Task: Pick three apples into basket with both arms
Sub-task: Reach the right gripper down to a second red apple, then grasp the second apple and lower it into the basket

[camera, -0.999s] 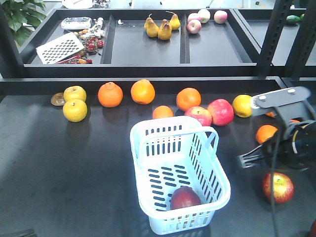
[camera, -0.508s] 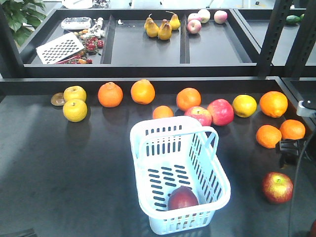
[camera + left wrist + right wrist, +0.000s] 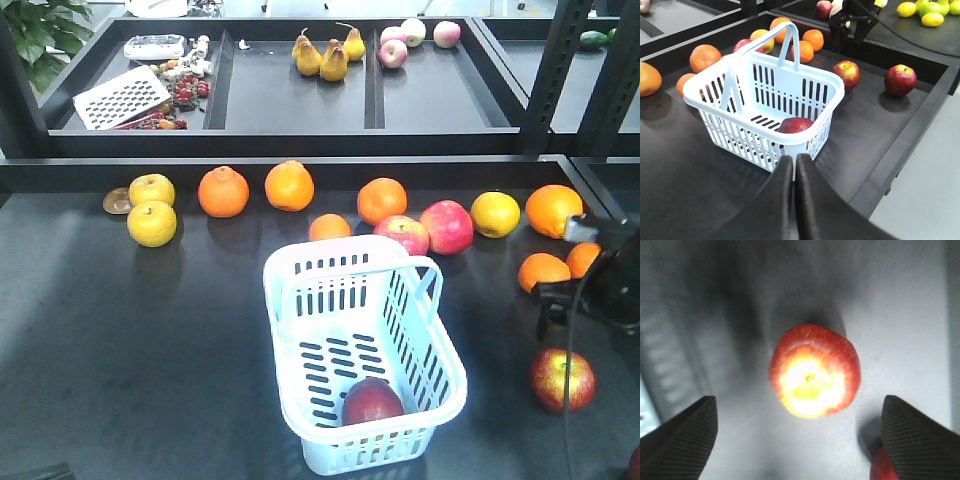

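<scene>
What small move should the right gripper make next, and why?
Probably descend straight down, then close. The right gripper is open, and the round red apple with a yellow patch sits centred between its fingers on the dark table, ungrasped. The pale blue slotted plastic basket holds only one maroon apple.

Right arm [image 3: 612, 292], right edge of the front view: matte black housing with rounded forms. Boxy grey-white wrist piece [image 3: 584, 228] at its top. One thin black cable [image 3: 567, 410] hangs loose from it to the bottom edge of the frame.

Right claw [image 3: 799, 432]: two black pads [image 3: 682, 432] in the lower corners of its wrist view, wedge-shaped, surfaces finely ribbed.

Left claw [image 3: 793, 162], bottom centre of its wrist view: two smooth matte black fingers [image 3: 775, 200], broad at the base and tapering to narrow tips.
</scene>
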`<state>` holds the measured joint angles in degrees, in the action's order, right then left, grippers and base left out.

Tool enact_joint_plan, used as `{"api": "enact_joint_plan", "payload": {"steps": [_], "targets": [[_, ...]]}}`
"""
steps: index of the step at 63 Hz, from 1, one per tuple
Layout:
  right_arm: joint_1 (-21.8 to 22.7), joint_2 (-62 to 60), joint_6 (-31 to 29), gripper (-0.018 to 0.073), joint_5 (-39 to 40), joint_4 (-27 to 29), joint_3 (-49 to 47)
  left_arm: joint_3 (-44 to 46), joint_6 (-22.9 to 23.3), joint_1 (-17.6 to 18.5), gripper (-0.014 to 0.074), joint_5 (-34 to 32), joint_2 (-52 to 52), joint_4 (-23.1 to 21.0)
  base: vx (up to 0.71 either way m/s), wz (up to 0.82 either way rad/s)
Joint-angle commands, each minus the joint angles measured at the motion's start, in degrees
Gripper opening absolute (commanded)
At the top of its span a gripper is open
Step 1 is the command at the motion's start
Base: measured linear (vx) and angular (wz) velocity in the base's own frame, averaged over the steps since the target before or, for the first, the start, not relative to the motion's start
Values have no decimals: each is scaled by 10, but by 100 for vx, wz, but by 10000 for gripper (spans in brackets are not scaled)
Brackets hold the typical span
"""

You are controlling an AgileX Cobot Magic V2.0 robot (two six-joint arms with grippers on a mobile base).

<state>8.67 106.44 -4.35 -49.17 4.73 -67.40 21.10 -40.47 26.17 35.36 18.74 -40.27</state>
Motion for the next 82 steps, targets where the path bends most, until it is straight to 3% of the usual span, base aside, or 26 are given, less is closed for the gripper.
{"api": "enact_joint_plan", "payload": {"steps": [1,38,47,64,82], "targets": [[4,-3,-6,615,12,-7,-17,15,3,-1,-8,-31,5,-18,0,0],[4,98,-6,564,56,-18,-17,15,3,-1,-8,-31,5,-18,0,0],[4,88,-13,456,58,-16,-16,15,3,-1,-8,-31,5,-18,0,0],[4,-20,-52,-11,3,8,-14,15,3,-1,-8,-33,5,-18,0,0],[-15,-181,-143,-5,-88,132,-14,15,3,-1,-8,-33,5,-18,0,0]]}}
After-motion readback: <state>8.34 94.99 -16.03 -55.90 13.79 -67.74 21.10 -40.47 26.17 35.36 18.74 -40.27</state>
